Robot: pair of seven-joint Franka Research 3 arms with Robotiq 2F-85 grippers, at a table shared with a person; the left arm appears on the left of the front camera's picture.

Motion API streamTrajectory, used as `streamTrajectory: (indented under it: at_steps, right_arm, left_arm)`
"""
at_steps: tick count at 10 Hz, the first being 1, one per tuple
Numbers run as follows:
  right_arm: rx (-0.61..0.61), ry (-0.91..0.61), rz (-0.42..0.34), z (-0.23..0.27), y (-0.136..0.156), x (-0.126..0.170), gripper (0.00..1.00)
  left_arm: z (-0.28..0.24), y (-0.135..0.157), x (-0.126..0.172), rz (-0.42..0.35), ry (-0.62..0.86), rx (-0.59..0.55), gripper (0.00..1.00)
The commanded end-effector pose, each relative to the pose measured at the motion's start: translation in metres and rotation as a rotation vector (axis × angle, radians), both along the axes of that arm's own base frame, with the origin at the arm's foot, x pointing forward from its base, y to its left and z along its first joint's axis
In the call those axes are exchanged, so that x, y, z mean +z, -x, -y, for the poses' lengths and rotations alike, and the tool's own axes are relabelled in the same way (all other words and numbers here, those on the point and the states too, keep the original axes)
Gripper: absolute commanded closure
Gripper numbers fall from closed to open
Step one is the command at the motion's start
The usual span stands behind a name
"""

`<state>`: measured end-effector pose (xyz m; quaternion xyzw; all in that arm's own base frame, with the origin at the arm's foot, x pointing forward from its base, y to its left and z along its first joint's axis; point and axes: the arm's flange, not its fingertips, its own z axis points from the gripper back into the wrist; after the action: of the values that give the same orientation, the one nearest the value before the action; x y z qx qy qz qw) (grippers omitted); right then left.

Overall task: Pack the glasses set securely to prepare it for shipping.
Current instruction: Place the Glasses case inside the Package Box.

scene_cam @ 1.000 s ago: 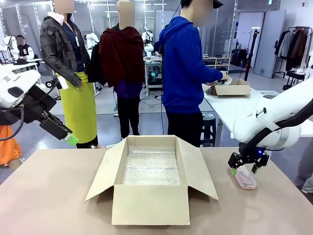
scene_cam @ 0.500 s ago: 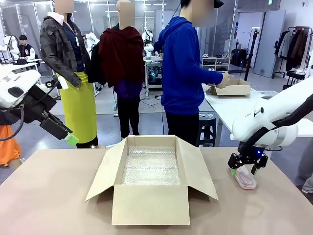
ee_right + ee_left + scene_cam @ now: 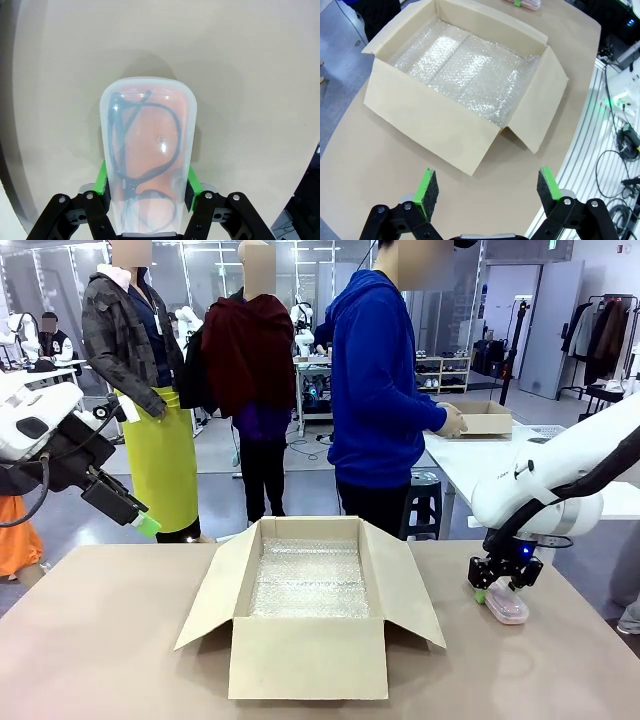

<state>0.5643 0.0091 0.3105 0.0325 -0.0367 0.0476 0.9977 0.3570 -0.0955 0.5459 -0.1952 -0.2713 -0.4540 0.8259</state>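
Cardboard box (image 3: pixel 308 655) sits open in the middle of the table (image 3: pixel 100 640) with its flaps spread. Its bubble wrap (image 3: pixel 308 580) lining lies bare, so by my read nothing is packed yet. To the box's right, the pale pink case (image 3: pixel 147 150) lies flat on the tabletop, glasses visible through its clear lid. My right gripper (image 3: pixel 147 179) has its green pads clamped on the case's two long sides near one end. I judge the pick as just made. The lift, the carry into the box, the rest of the set and closing the flaps all remain. My left gripper (image 3: pixel 487 186) hangs up and to the box's left, raised well off the tabletop, fingers wide apart and holding nothing.

For room, the tabletop between case and box is bare, but the box's right flap slopes out toward the case. I'd want height over that flap before crossing. On the case's side away from the box, the table edge is near. Beyond the box's far wall a person in a blue top faces another table, well apart from both arms.
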Motion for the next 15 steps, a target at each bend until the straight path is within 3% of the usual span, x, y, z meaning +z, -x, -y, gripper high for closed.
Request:
streamTrajectory:
  at_steps: [1, 3, 5, 6, 7, 8, 10, 11, 12, 15]
  right_arm:
    - [-0.007, 0.019, -0.024, -0.01, 0.003, 0.011, 0.62]
    - [0.055, 0.041, -0.055, -0.015, 0.01, 0.039, 0.62]
    - [0.143, 0.022, -0.011, -0.023, 0.025, 0.083, 0.62]
    - [0.267, -0.01, 0.014, -0.039, 0.036, 0.107, 0.62]
    - [0.456, 0.068, 0.029, -0.065, 0.045, 0.132, 0.62]
    - [0.73, 0.068, 0.012, -0.091, 0.052, 0.149, 0.62]
    - [1.191, 0.105, 0.009, -0.145, 0.06, 0.165, 0.62]
    - [1.321, 0.16, 0.084, -0.185, 0.052, 0.169, 0.62]
    - [1.354, 0.175, 0.132, -0.219, 0.041, 0.169, 0.62]
    - [1.429, 0.263, 0.137, -0.295, 0.001, 0.159, 0.62]
  left_arm:
    - [-0.002, -0.002, 0.001, 0.011, 0.019, -0.023, 0.0]
    - [-0.002, -0.002, 0.001, 0.011, 0.019, -0.023, 0.0]
    - [-0.002, -0.002, 0.001, 0.011, 0.019, -0.023, 0.0]
    - [-0.002, -0.002, 0.001, 0.011, 0.019, -0.023, 0.0]
    - [-0.002, -0.002, 0.001, 0.011, 0.019, -0.023, 0.0]
    - [-0.002, -0.002, 0.001, 0.011, 0.019, -0.023, 0.0]
    - [-0.002, -0.002, 0.001, 0.011, 0.019, -0.023, 0.0]
    - [-0.002, -0.002, 0.001, 0.011, 0.019, -0.023, 0.0]
    - [-0.002, -0.002, 0.001, 0.011, 0.019, -0.023, 0.0]
    - [-0.002, -0.002, 0.001, 0.011, 0.019, -0.023, 0.0]
